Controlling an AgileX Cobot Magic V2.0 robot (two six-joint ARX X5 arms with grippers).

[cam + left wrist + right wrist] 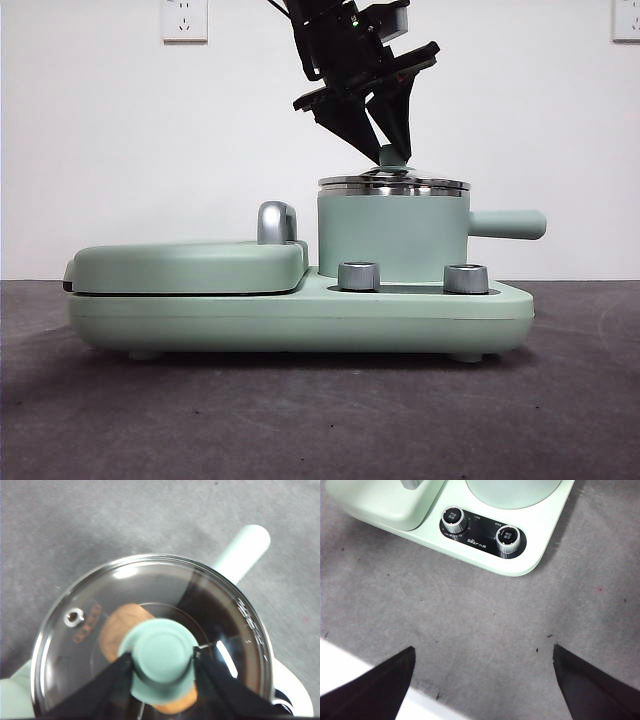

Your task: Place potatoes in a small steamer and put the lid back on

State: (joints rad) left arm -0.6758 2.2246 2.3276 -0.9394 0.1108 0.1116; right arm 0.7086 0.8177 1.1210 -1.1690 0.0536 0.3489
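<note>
While the right gripper [482,680] is waiting spread open above the table, the left gripper [162,662] is letting go of the knob of the lid [150,630], which is sitting on the small steamer [392,238] over the potato [120,627].

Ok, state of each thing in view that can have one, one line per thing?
lid: seated on the steamer rim, knob being released.
small steamer: covered, on the appliance base.
potato: inside the steamer, under the glass.
left pincer: opening around the lid knob.
right pincer: open, empty, above the table.
griddle cover: closed.
</note>
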